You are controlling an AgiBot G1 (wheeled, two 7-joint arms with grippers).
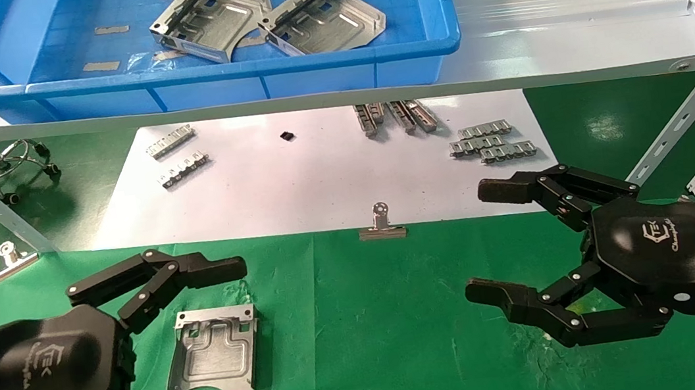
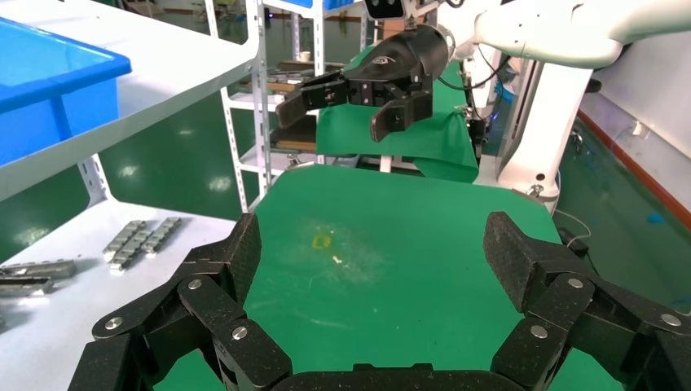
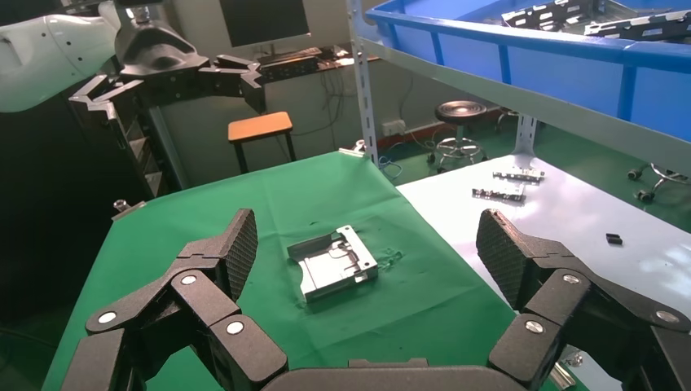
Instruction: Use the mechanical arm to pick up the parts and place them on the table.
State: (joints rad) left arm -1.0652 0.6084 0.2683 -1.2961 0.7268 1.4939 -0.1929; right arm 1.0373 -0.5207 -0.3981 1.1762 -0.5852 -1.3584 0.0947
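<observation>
My left gripper (image 1: 253, 342) is raised at near left over the green table (image 1: 372, 338), fingers spread wide, holding nothing. One part (image 1: 214, 350) lies flat on the cloth just beside my left fingers (image 1: 197, 270), roughly level with the gap between the far and near fingertips but slightly short of them, toothed edge toward the far side, curved notch toward me. No contact with either finger as far as I can see. Right wrist view confirms: the plate (image 3: 332, 263) lies flat and alone on the cloth.

Far left, a blue bin (image 1: 240, 75) on the white shelf (image 1: 566, 29) holds two more parts, one (image 1: 210, 18) overlapping the edge of the other (image 1: 323, 24).

Below the shelf, a white paper sheet (image 1: 307, 187) carries small ridged strips in three groups: left (image 1: 178, 153), centre (image 1: 396, 116), right (image 1: 492, 142). One binder clip (image 1: 381, 224) sits at the sheet's near edge, another (image 1: 10, 259) off its near-left corner.

My right gripper (image 1: 476, 242) hangs at near right, above the cloth, fingers also spread wide and empty, well apart from the plate. Left wrist view shows it (image 2: 358, 110) in the air above the table.
</observation>
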